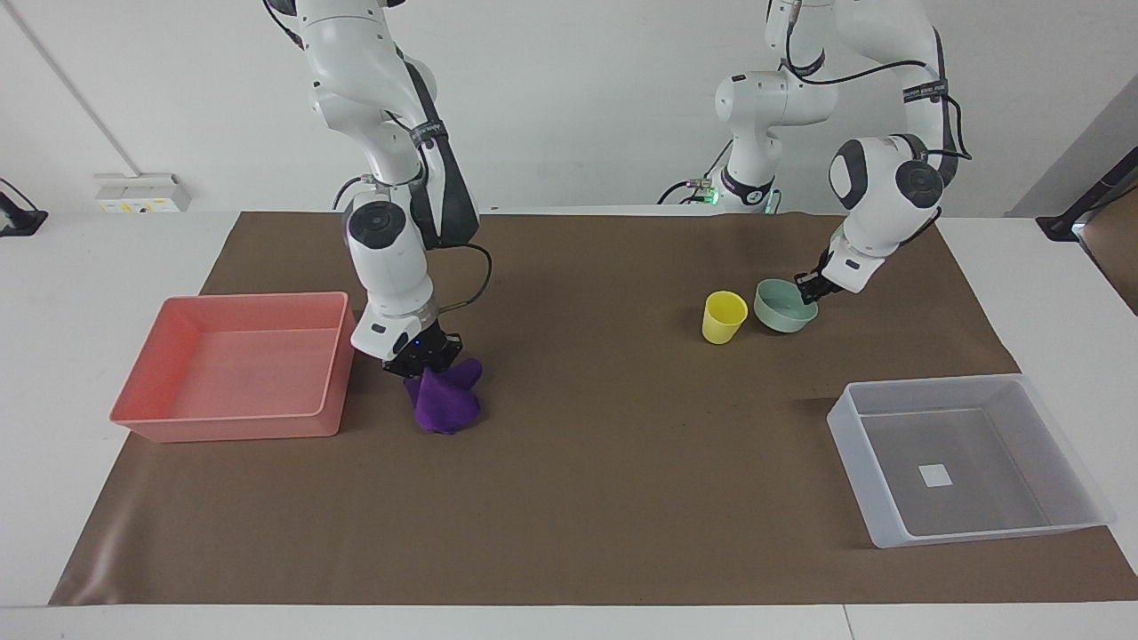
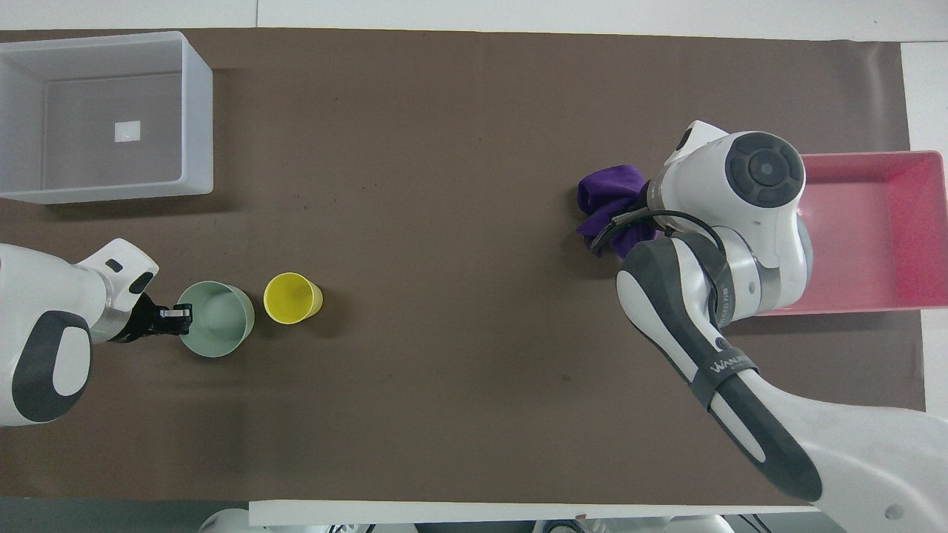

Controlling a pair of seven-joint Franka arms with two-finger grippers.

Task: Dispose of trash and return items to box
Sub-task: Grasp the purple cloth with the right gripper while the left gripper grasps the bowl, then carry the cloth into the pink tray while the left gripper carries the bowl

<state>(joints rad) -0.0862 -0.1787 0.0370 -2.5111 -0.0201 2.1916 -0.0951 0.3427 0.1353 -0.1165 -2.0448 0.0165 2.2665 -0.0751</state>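
My right gripper [image 1: 422, 356] is shut on the top of the purple cloth [image 1: 444, 402], which lies bunched below it beside the pink tray. In the overhead view the arm's wrist hides this gripper, and the cloth [image 2: 609, 198] shows partly. My left gripper [image 1: 810, 290] is shut on the rim of the mint-green bowl [image 1: 782, 308], which stands on the mat, next to the yellow cup [image 1: 724, 316]. The overhead view shows the left gripper [image 2: 176, 314], the bowl [image 2: 218, 320] and the upright cup [image 2: 292, 298]. The translucent box [image 1: 889, 526] is empty.
The pink tray [image 1: 233, 425] stands empty at the right arm's end of the brown mat and also shows in the overhead view [image 2: 866, 156]. The box [image 2: 197, 111] sits farther from the robots than the bowl and cup, at the left arm's end.
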